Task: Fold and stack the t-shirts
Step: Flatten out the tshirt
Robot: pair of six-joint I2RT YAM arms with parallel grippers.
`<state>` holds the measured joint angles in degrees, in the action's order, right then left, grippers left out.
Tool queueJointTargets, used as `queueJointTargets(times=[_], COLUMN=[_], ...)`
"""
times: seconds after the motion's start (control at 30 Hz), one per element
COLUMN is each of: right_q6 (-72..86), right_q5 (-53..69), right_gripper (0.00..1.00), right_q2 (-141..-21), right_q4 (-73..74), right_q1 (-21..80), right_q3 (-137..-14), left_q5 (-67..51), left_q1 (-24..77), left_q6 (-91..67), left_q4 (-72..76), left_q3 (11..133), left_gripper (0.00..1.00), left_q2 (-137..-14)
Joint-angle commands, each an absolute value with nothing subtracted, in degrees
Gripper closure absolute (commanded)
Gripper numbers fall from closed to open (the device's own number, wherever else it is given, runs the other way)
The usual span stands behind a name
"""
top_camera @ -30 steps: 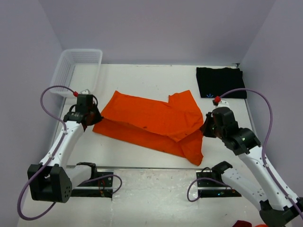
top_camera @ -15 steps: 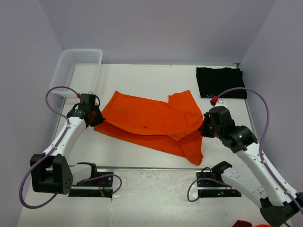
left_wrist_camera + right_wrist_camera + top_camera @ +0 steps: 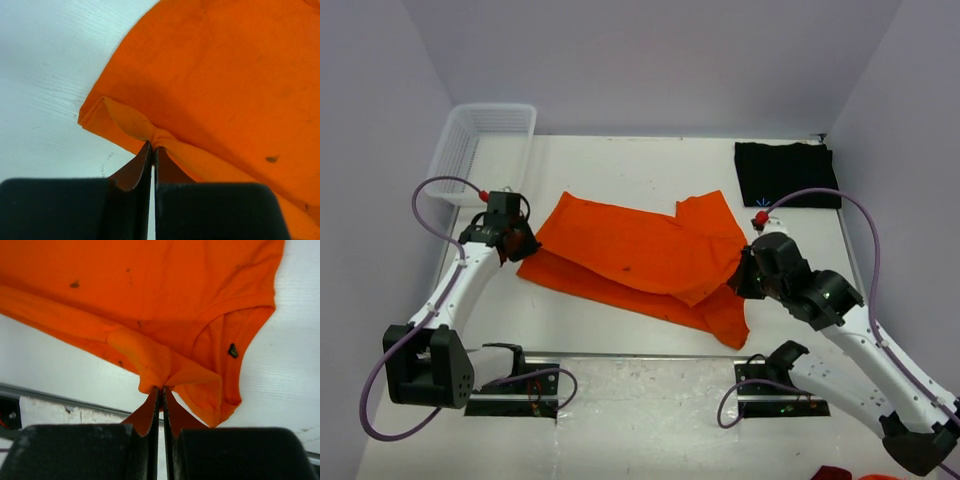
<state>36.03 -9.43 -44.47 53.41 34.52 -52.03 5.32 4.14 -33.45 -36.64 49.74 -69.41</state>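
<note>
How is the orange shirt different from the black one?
The orange shirt lies mid-table, spread wide and loosely doubled; the black shirt sits far right, folded small. The left tool and right tool pinch the orange shirt; nothing holds the black shirt. Both are cloth shirts.

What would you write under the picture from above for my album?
Left gripper and right gripper each pinch an end of the orange t-shirt.

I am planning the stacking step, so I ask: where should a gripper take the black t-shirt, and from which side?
Probably its near left corner, approached from the near side. The black t-shirt lies flat as a folded rectangle in the far right corner, so only its near and left edges face open table. The right gripper is closest, but is now shut on the orange t-shirt.
</note>
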Motion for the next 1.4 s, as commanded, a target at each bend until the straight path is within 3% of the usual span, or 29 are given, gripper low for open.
queueJointTargets(times=[0.0, 0.2, 0.43, 0.53, 0.6, 0.77, 0.83, 0.97, 1.13, 1.37], right_q6=[40.33, 44.99, 38.78, 30.09, 19.58, 5.29, -0.51, -8.17, -7.2, -14.93], right_q5=[-10.8, -18.26, -29.07, -35.67, -38.23, -30.79, -30.58, -29.45, -25.83, -34.52], right_gripper=[1.0, 1.0, 1.0, 1.0, 1.0, 1.0, 1.0, 1.0, 1.0, 1.0], right_q2=[-44.56, -46.85, -51.31, -60.36, -65.8, -76.35, -84.14, -96.4, -94.42, -80.36], right_q4=[55.89, 59.32, 58.63, 55.39, 45.3, 24.37, 22.68, 31.78, 39.1, 40.07], right_q1=[39.53, 48.33, 49.49, 47.04, 44.75, 29.81, 26.38, 24.43, 27.67, 42.96], right_q3=[-53.7, -56.6, -66.16, -77.84, -83.74, -94.52, -100.6, -129.07, -142.46, -138.77], left_q5=[6.85, 8.61, 2.64, 1.59, 0.53, 1.84, 0.0, -6.58, -13.62, -15.55], left_q1=[3.96, 4.04, 4.04, 4.04, 4.04, 3.96, 3.96, 4.04, 4.04, 4.04], left_q6=[-34.98, -34.9, -27.43, -24.71, -21.99, -16.97, -15.21, -14.59, -14.5, -16.25], left_q4=[-39.02, -43.33, -30.44, -25.69, -20.69, -9.86, -5.9, -9.49, -15.11, -12.92], left_q3=[53.35, 55.28, 54.84, 59.14, 63.01, 70.12, 75.98, 94.45, 109.06, 97.57], left_gripper=[1.0, 1.0, 1.0, 1.0, 1.0, 1.0, 1.0, 1.0, 1.0, 1.0], left_q2=[-68.47, -63.03, -48.17, -51.75, -56.76, -67.74, -73.79, -84.01, -84.65, -64.1])
